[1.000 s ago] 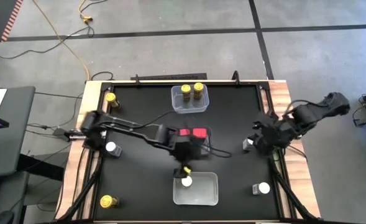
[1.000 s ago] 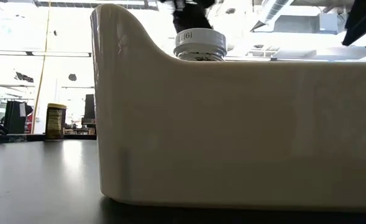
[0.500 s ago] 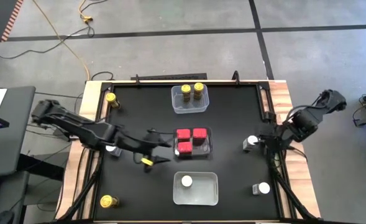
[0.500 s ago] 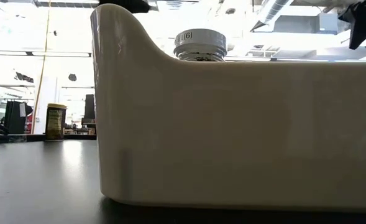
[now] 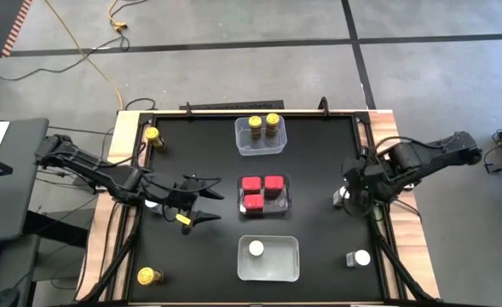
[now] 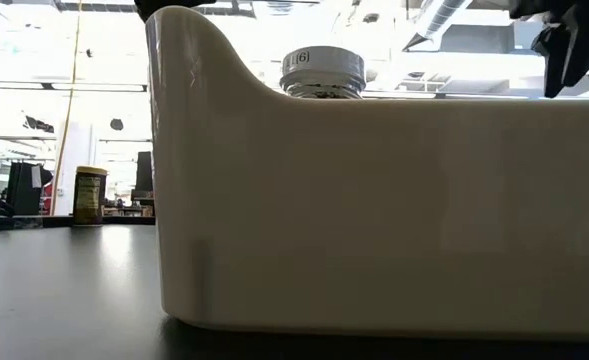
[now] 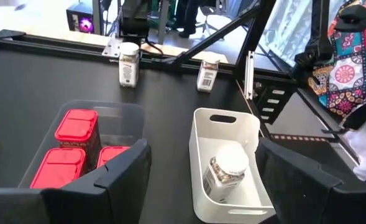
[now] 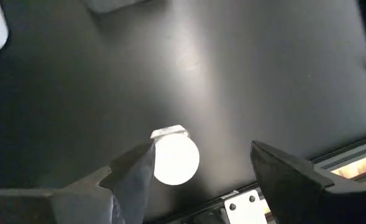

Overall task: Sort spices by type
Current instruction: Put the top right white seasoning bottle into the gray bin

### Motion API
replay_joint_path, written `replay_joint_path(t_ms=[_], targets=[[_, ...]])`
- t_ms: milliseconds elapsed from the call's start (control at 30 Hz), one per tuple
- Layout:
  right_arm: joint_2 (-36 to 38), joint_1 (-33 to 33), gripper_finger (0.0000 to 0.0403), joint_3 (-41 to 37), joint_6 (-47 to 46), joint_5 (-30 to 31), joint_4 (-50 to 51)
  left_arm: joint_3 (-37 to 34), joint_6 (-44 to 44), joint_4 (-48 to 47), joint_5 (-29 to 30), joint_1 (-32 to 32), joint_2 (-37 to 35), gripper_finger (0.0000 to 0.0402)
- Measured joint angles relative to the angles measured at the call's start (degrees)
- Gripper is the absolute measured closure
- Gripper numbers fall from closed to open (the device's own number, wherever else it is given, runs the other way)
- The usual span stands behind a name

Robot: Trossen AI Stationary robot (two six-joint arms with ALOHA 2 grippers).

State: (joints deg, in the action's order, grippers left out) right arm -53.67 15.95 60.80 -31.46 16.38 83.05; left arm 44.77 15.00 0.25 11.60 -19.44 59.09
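Gleaming black table (image 5: 319,153), grey floor (image 5: 233,26)

Grey concrete floor (image 5: 233,26) w/ dark seams, yellow cable (image 5: 89,60); bright windows (image 6: 34,60) behind.

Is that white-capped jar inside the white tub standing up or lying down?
Upright: the white-capped jar stands in the white tub, cap upward.

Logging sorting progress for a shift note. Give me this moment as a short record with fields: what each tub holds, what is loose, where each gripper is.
far tub: two yellow-capped jars
middle tub: three red tins
near tub: one white-capped jar
loose yellow-capped jars: two, left side
loose white-capped jars: three
left gripper: open, empty, left of the middle tub
right gripper: open, above a white-capped jar at the right edge
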Motion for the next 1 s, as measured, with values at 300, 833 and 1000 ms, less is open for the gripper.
replay_joint_path(t_ms=[300, 833, 1000], targets=[[-0.61, -1.96, 0.0112, -1.49, 0.02, -1.02, -2.72, 0.0, 1.33, -2.97, -0.91, 0.0, 0.04, 0.0125], [-1.57, -0.71, 0.0111, -2.03, -5.43, -1.07, -12.44, 0.0, 1.29, -3.56, -2.3, 0.0, 0.04, 0.0125], [-1.56, -0.72, 0.0106, -2.03, -11.87, -1.43, -12.84, 0.0, 0.7, -3.56, -2.28, 0.0, 0.04, 0.0125]])
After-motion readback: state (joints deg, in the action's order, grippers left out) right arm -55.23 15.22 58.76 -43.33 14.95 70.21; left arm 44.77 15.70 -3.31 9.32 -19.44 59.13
